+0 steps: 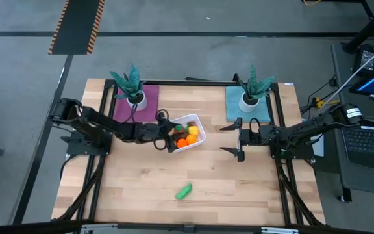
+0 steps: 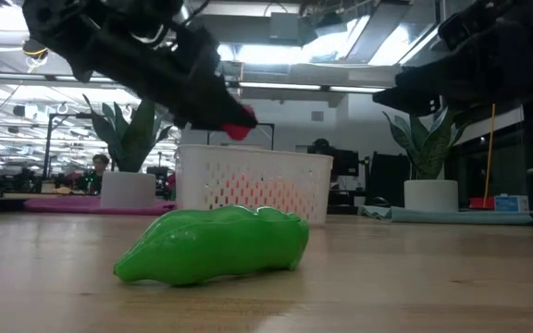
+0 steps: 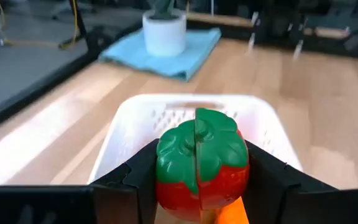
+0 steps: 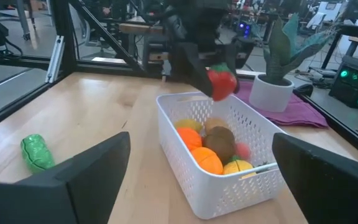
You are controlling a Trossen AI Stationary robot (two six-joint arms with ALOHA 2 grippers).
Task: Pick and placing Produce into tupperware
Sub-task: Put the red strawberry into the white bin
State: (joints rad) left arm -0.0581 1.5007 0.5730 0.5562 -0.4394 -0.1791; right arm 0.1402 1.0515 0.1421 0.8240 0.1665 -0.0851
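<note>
Left wrist view: left pincer (image 3: 202,180) grasping red plastic tomato (image 3: 202,165) above white perforated plastic tupperware (image 3: 135,118).
Right pincer (image 1: 239,138) released, at 3 o'clock of it.

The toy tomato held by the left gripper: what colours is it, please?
The tomato is red with a green leafy top, clearest in the left wrist view.

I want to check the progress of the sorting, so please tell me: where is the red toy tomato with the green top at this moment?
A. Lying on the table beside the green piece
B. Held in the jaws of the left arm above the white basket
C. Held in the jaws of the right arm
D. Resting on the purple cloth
B: the left gripper clamps the tomato just above the white basket, as the right wrist view confirms.
</note>
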